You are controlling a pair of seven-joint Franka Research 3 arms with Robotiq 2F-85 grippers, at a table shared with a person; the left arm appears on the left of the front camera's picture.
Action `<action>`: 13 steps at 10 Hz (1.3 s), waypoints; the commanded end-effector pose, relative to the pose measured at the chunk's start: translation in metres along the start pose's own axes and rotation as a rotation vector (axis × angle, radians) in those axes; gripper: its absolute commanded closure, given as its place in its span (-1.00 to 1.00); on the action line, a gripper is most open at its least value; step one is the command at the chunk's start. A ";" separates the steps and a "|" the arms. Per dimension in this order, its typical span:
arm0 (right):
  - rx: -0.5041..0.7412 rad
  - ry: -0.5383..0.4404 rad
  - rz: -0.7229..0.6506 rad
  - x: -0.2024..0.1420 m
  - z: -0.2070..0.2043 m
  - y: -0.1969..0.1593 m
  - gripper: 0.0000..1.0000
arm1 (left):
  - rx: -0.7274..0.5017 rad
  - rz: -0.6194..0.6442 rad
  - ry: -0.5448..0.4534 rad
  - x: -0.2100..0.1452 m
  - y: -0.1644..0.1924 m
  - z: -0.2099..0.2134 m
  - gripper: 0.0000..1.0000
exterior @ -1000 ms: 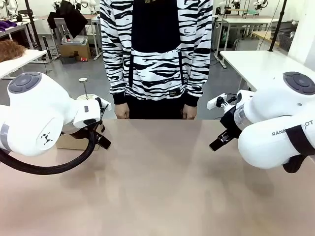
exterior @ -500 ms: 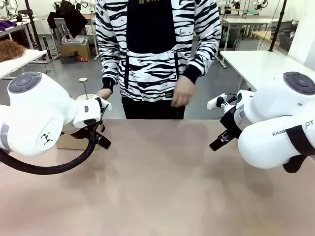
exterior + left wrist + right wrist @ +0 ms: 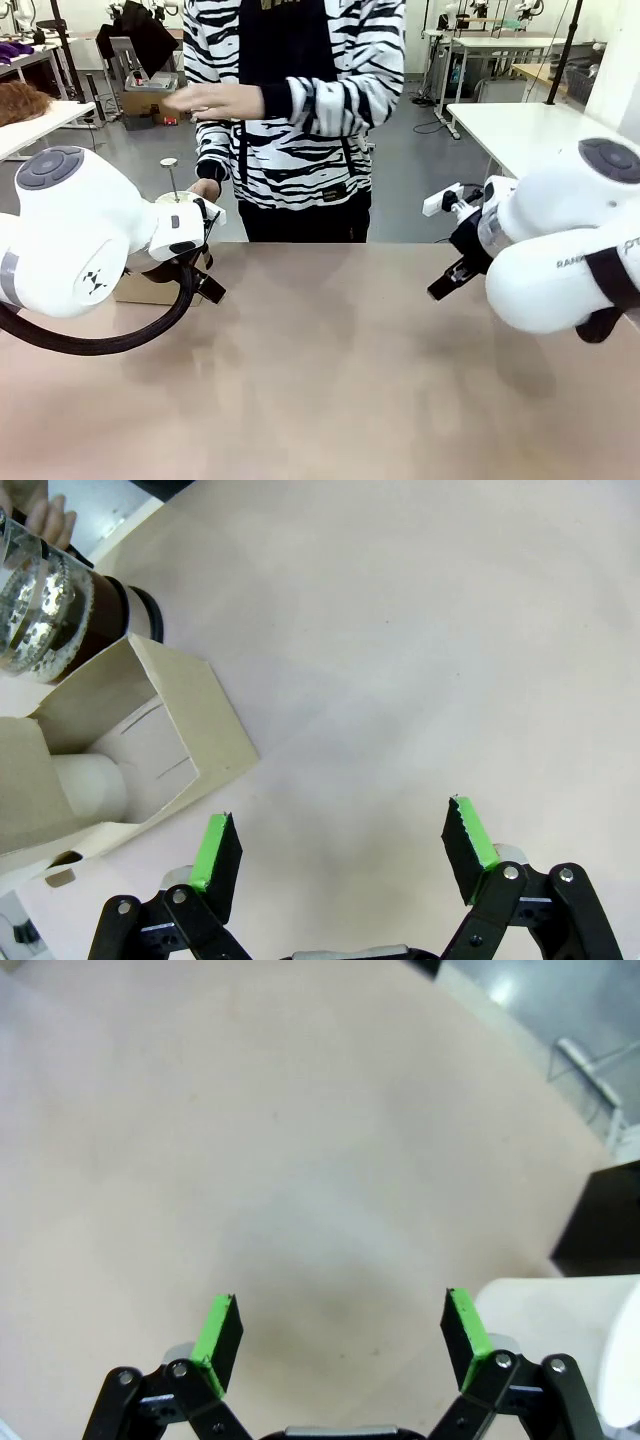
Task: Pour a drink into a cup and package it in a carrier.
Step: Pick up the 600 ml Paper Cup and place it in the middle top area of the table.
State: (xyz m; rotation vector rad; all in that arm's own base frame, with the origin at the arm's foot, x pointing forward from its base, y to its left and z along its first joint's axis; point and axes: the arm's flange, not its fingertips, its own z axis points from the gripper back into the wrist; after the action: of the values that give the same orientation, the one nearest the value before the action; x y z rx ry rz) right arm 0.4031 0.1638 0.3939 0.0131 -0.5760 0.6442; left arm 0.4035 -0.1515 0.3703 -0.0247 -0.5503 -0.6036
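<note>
Left claw [image 3: 342, 812] open, pads wide apart, over bare tabletop [image 3: 420, 630] just beside the carrier [image 3: 175, 715]. Carrier is pale brown cardboard, open-topped, with the white cup [image 3: 90, 785] sitting inside. Clear glass jug [image 3: 30, 610] is right behind the carrier, possibly touching; it's at the frame edge, hard to say. Drink [image 3: 97, 608] looks dark amber-brown. Person's hand [image 3: 45, 515] is beyond the jug. Right claw [image 3: 340, 1300] open, well apart from the carrier.

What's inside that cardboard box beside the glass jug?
A white rounded shape, likely the cup, sits between the walls of the carrier. The cardboard flaps cover part of it, but much of the interior is in view.
</note>
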 end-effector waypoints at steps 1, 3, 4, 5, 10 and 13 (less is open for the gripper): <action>-0.007 0.001 -0.028 0.045 0.061 -0.018 -1.00 | 0.000 -0.001 0.000 0.000 0.000 0.000 -1.00; 0.091 -0.049 -0.038 0.062 0.120 -0.058 -1.00 | 0.000 -0.001 0.000 0.000 0.000 0.000 -1.00; 0.161 -0.095 -0.020 0.053 0.149 -0.089 -1.00 | 0.000 -0.001 0.000 0.000 0.000 0.000 -1.00; 0.237 -0.138 0.006 0.039 0.171 -0.117 -1.00 | 0.000 -0.001 0.000 0.000 0.000 0.000 -1.00; 0.439 -0.554 0.029 -0.076 0.163 -0.226 -1.00 | 0.000 -0.001 0.000 0.000 0.000 0.000 -1.00; 0.373 -0.500 0.079 -0.080 0.187 -0.224 -1.00 | 0.000 -0.001 0.000 0.000 0.000 0.000 -1.00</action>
State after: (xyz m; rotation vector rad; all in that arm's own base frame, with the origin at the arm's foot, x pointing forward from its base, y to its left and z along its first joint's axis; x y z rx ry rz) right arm 0.3893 -0.0984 0.5289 0.5461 -0.9304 0.7829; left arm 0.4037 -0.1517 0.3702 -0.0236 -0.5500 -0.6038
